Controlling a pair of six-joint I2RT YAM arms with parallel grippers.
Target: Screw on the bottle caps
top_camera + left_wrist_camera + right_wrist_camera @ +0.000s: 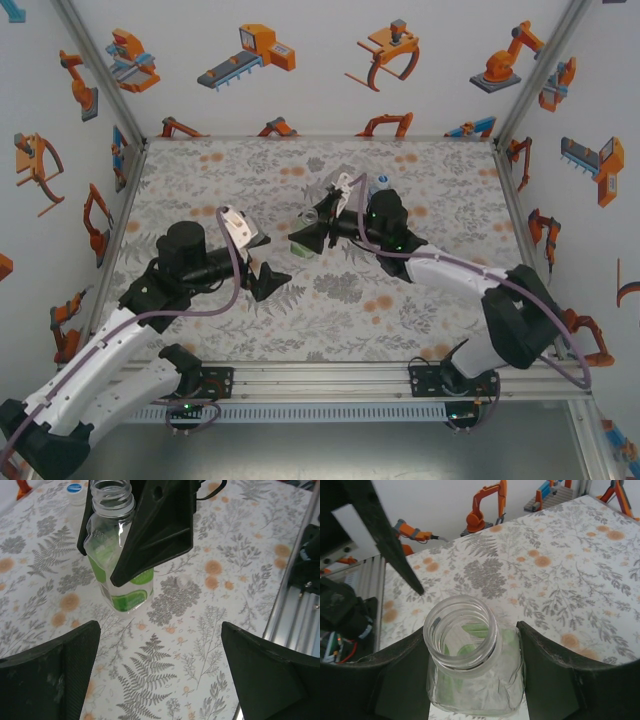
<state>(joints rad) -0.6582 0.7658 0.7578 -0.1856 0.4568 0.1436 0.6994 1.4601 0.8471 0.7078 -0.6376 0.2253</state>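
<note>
A clear green-tinted bottle with no cap on its open mouth is held upright above the table, green leaf label low on its body. My right gripper is shut on the bottle's body, one finger against each side; from above they are near mid-table. My left gripper is open, with bare tablecloth between its fingers, a short way left of the bottle. A small white round bottle cap with a blue top sits on another bottle beyond the first.
The table carries a grey fern and orange flower print. An aluminium rail runs along its near edge, beside my left gripper. White walls printed with orange robots close in three sides.
</note>
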